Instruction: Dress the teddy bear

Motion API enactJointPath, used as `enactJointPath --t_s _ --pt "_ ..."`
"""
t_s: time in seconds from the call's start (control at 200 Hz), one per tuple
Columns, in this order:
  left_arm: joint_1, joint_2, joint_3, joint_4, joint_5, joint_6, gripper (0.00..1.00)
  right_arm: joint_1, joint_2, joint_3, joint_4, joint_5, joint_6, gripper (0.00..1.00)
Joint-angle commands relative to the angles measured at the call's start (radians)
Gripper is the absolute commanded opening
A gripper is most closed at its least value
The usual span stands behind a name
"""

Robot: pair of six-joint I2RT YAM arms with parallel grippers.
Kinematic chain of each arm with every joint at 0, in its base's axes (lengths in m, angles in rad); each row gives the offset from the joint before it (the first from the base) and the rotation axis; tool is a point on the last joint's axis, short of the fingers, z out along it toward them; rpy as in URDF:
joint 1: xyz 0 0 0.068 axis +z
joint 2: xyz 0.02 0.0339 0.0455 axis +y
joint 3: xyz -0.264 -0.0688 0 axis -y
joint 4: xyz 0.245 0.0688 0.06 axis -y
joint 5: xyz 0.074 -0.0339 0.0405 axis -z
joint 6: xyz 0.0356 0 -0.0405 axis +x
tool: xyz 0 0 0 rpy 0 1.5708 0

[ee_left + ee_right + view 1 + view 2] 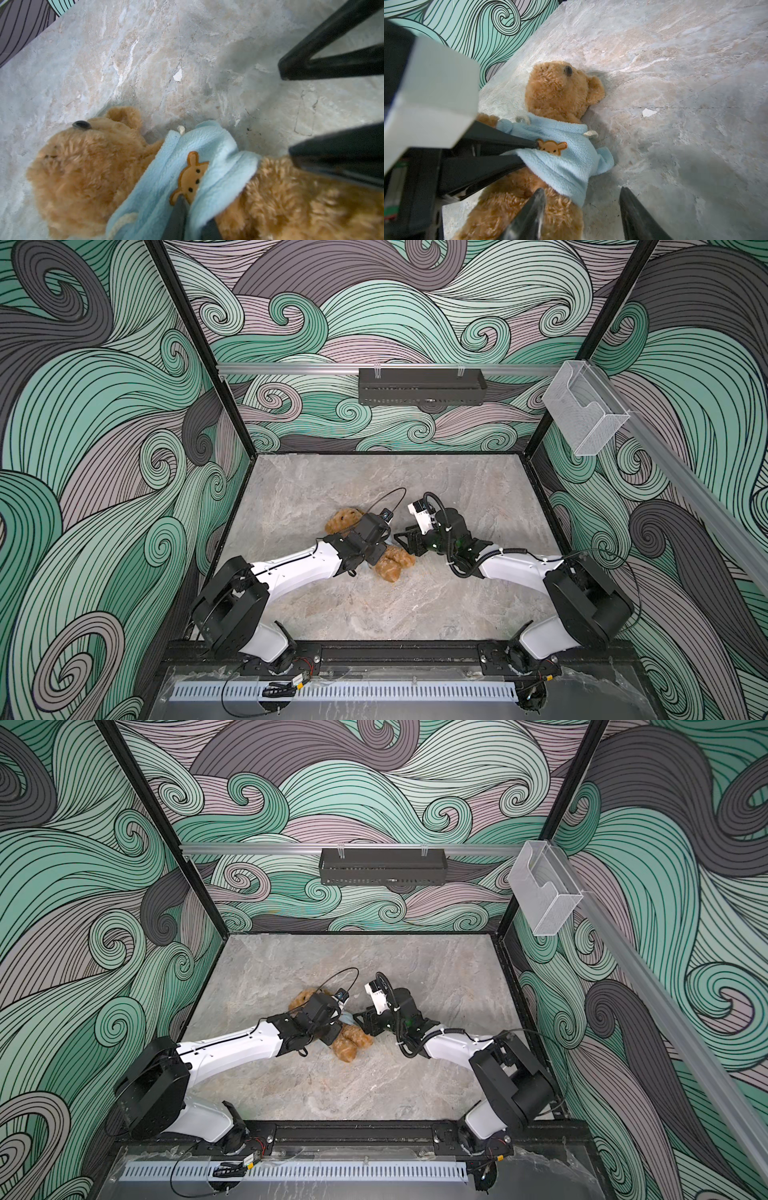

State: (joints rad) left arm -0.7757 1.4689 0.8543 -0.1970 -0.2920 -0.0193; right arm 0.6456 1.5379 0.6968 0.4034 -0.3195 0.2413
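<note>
Higher up: one black tray (422, 385) at upper centre, one clear box (584, 414) at upper right, contents not discernible. Mid-frame on the bench (415, 605), one teddy bear (345, 520), one light blue shirt (566, 166) round its torso. Of two tools, left tool (532, 145) pinched on the shirt, right tool (582, 190) spread wide over the legs.

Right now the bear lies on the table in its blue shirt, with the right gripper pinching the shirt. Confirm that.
Wrong gripper: the left gripper pinches the shirt on the bear, as the right wrist view shows; the right gripper hangs open.
</note>
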Motion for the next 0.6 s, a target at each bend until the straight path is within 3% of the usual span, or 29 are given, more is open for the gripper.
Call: enactJointPath --t_s 0.0,0.2,0.595 --pt "0.01 -0.021 0.028 0.054 -0.013 -0.059 0.0 -0.004 0.011 0.024 0.001 -0.058 -0.074 0.65" --pt "0.044 -0.106 -0.027 0.14 0.134 -0.149 0.0 0.0 0.045 0.037 0.041 -0.118 -0.184 0.77" --pt "0.049 -0.114 -0.05 0.166 0.23 -0.133 0.0 0.019 0.155 0.137 0.054 -0.152 -0.242 0.78"
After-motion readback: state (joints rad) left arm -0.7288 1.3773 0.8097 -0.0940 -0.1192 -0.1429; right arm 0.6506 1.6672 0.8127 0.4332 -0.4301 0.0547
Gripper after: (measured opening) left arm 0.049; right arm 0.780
